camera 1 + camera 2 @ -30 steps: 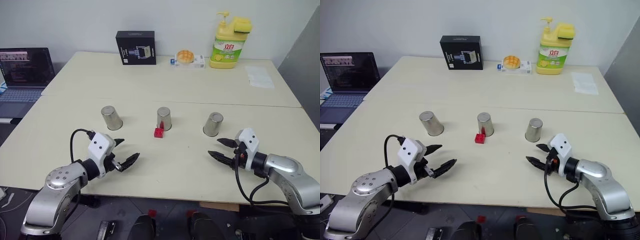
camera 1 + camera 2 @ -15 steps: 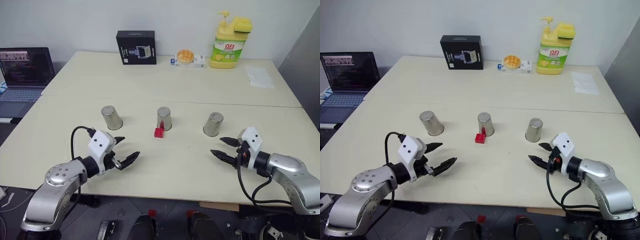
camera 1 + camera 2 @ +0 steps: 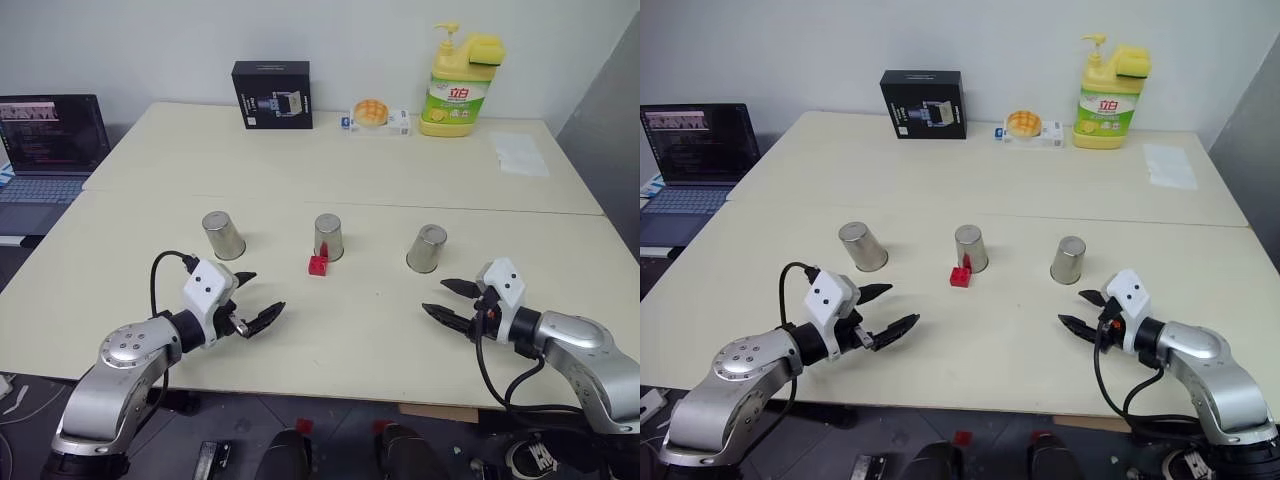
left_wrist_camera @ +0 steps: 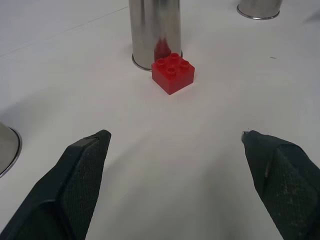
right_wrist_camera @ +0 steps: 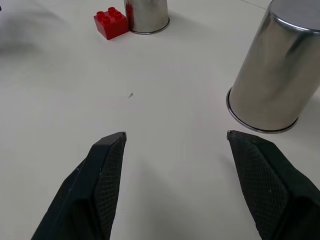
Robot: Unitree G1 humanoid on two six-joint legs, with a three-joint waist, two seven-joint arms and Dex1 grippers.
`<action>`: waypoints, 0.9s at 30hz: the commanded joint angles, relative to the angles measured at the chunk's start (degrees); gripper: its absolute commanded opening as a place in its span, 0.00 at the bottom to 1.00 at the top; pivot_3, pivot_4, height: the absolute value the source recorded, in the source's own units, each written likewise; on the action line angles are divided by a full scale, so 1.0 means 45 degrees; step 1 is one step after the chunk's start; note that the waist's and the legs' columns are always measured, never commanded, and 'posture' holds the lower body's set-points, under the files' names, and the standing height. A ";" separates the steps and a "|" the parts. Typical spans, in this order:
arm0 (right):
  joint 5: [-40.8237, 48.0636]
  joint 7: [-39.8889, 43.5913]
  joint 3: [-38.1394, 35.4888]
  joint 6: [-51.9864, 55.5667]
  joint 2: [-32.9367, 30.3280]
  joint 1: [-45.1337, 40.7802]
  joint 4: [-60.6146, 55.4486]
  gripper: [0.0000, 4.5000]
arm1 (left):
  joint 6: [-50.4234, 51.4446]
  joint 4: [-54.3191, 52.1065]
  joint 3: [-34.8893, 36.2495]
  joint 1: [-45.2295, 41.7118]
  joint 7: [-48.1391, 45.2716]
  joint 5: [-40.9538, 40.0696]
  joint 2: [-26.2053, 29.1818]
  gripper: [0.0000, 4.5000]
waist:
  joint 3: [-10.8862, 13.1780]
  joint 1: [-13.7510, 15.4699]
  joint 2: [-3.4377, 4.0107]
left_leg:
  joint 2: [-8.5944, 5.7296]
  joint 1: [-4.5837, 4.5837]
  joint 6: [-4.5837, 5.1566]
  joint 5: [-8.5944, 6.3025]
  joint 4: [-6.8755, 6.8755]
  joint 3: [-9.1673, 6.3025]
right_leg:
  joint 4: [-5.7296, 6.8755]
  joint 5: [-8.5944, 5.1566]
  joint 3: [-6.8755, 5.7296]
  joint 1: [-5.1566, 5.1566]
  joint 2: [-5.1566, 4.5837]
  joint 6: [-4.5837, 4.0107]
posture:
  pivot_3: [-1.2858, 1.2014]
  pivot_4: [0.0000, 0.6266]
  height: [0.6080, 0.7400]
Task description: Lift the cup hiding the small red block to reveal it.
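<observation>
Three small shiny tapered stainless-steel cups stand upside down in a row across the pale cream desk (image 3: 330,330): the left steel cup (image 3: 222,235), the middle steel cup (image 3: 328,237) and the right steel cup (image 3: 427,248), each well apart from its neighbour. The small bright red plastic studded block (image 3: 318,264) lies uncovered on the desk, just beside the base of the middle cup on the near side, touching it or nearly so; its red colour reflects in that cup's wall in the left wrist view.

The left tool (image 3: 256,301) hovers low above the near part of the desk, in front of the left cup and apart from it, its two black fingers spread wide with nothing between them. The right tool (image 3: 448,300) hangs above the desk just in front of the right cup, its fingers likewise parted and empty.

At the far edge of the desk stand a black cardboard box (image 3: 271,95), a small white pack with a yellow bun on it (image 3: 376,117) and a yellow-green pump bottle of dish soap (image 3: 456,84). A sheet of white paper (image 3: 519,154) lies to the far right. An open dark laptop (image 3: 50,145) sits beside the desk on the left.
</observation>
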 commanded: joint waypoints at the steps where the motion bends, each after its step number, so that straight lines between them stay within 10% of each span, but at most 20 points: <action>1: 0.0085 -0.0119 -0.0557 -0.0180 -0.0148 0.0057 -0.0370 0.79 | -0.0317 -0.0260 0.0497 0.0187 0.0157 0.0017 0.0015 0.99 | 0.0000 0.0000 0.0000 | 0.0000 0.0000 0.0000 0.0000 0.0000 0.0001 | 0.0000 0.0000 0.0001 0.0000 0.0000 0.0000 | 0.52 0.24 1.00; 27: 0.0565 -0.1614 -0.2297 0.0929 -0.0069 0.1445 -0.2127 0.79 | 0.0326 -0.2224 0.1578 0.1776 0.1841 -0.0312 -0.0776 0.99 | 0.0005 0.0011 -0.0006 | -0.0003 0.0002 0.0004 0.0004 0.0002 0.0012 | -0.0004 0.0004 0.0010 0.0006 0.0000 0.0011 | 0.52 0.24 1.00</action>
